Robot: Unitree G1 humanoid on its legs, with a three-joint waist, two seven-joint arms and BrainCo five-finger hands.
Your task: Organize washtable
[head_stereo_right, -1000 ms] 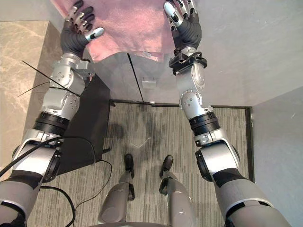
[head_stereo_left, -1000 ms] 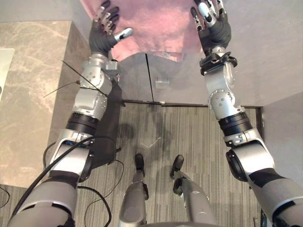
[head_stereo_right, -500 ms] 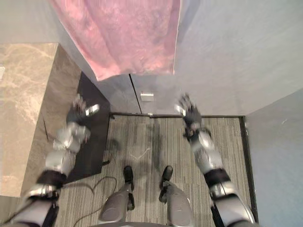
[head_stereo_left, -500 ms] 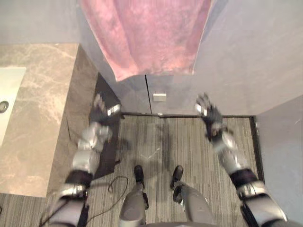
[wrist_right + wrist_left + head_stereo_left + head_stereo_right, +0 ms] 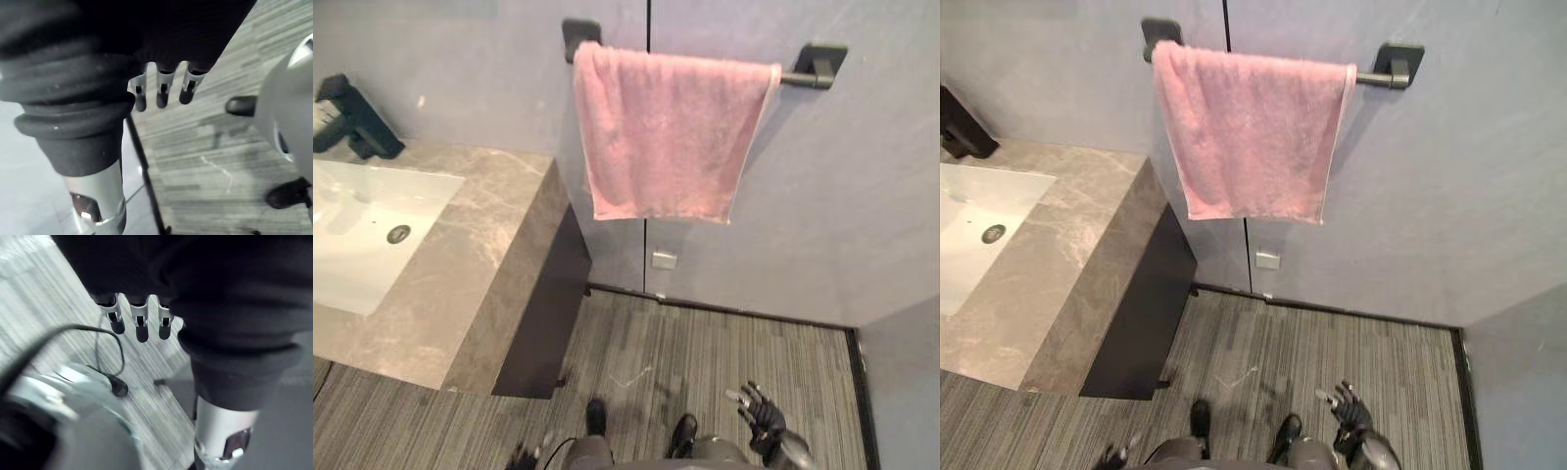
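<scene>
Over on the washtable [image 5: 460, 264]: the marble-look counter is sitting off to the left of the left hand [image 5: 141, 328] and ahead of it, well apart from both hands.
Sink [image 5: 352, 230]: a white basin is sitting sunk into the counter's far-left part with a dark drain [image 5: 398, 233] in its bottom, so it's the bit farthest from the hands.
Faucet [image 5: 352, 122]: a black tap is standing behind the basin, against the wall.
Cabinet side [image 5: 548, 313]: a dark panel is dropping from the counter's end to the floor, and it's the closest piece of the washtable to the left hand.
Wall [image 5: 862, 196]: plain grey, facing both hands, with a thin dark seam running down it.
Floor [image 5: 705, 362]: grey striped flooring is lying under both hands, and a dark skirting strip [image 5: 754, 315] is running along the wall's foot.
Towel [image 5: 666, 137]: the pink towel is hanging flat over the black bar [image 5: 808, 73], high up ahead of the hands and well apart from both.
Wall plate [image 5: 663, 259]: a small white plate is sitting just under the towel's bottom edge.
Right hand [image 5: 762, 423]: hanging low by the floor with fingers spread loose, gripping nothing.
Left hand: also hanging low, with fingers straight and pointing at the floor, holding nothing.
In the way: the counter's end and the dark panel are standing between the left hand and the basin.
</scene>
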